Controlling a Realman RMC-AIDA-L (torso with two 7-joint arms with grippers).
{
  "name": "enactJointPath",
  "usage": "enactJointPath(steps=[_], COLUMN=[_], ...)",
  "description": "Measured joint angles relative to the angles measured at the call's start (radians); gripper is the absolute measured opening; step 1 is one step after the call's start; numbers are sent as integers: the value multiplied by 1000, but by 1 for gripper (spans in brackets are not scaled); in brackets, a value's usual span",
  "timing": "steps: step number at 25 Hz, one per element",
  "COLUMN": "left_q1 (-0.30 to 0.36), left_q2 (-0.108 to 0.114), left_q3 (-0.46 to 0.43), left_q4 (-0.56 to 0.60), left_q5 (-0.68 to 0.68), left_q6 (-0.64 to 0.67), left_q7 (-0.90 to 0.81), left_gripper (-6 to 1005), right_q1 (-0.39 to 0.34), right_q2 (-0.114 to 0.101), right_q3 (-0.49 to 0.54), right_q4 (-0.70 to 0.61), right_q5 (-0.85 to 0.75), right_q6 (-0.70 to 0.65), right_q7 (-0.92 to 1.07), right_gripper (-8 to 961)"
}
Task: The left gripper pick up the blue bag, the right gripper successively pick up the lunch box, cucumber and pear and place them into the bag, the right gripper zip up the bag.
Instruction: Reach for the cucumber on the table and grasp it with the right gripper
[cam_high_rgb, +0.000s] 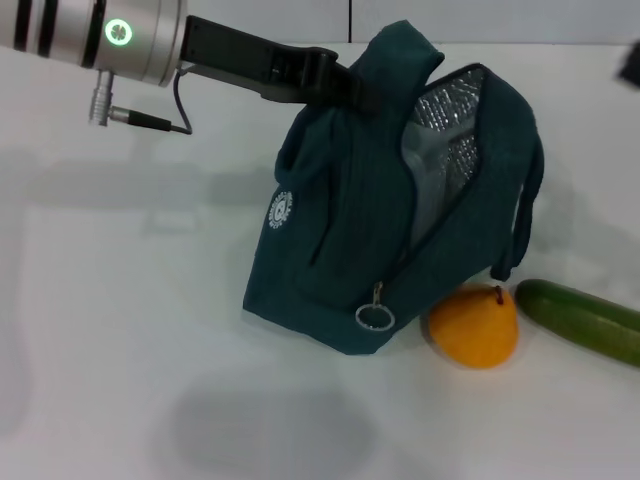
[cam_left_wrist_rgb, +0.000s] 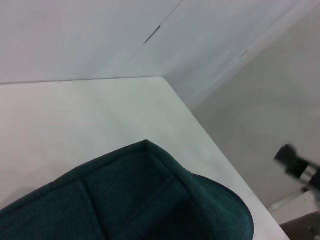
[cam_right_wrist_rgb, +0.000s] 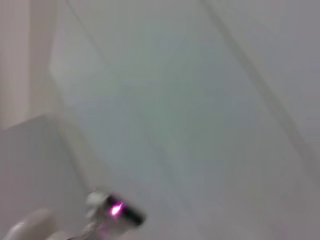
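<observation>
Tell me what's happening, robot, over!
Left gripper shut on blue bag handle, bag open. Right gripper partly in view. Pear and cucumber on table beside bag. Lunch box unseen.

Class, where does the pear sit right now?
Head view, right of centre: the pear lies on the table, against the blue bag's lower corner, with the cucumber just right.

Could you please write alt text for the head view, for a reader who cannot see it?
The left pincer grips the top handle of a dark teal fabric lunch bag, open to show its silver foil lining, on a white table. Beside the bag's base lie an orange-yellow pear and a dark green cucumber.
</observation>
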Motion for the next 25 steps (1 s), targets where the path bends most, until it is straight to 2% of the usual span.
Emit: enactJointPath(steps=[1, 3, 7, 11, 16, 20, 23, 24, 25], left_q1=[2, 6, 7, 8, 8, 8, 8, 8, 8], left_q2=[0, 0, 2, 2, 7, 9, 10, 9, 9], left_q3=[0, 0, 0, 0, -2, -2, -13, -28, -28], left_q4=[0, 0, 0, -21, -44, -45, -46, -47, -47], left_q5=[1, 1, -1, -2, -2, -3, -3, -3, -3], left_q6=[-3, -7, -10, -14, -21, -30, -42, -43, -43], left_q7=[0, 0, 6, 20, 29, 29, 31, 36, 36], left_gripper=[51, 51, 51, 52, 52, 52, 52, 52, 52], right_q1=[-20, -67, -87, -40, 80, 159, 216, 264, 264], right_q2=[0, -6, -38, -74, -113, -112, -95, -78, -78], right_q3=[8, 17, 7, -3, -91, -222, -317, -352, -352], right_q4=[-37, -155, -395, -611, -681, -705, -746, -760, -760], right_q5=[11, 17, -107, -337, -603, -764, -880, -953, -953], right_q6=[6, 20, 11, -69, -206, -232, -241, -256, -256], right_q7=[4, 42, 239, 482, 685, 784, 846, 872, 872], right_gripper=[698, 696, 693, 694, 696, 697, 699, 699, 699])
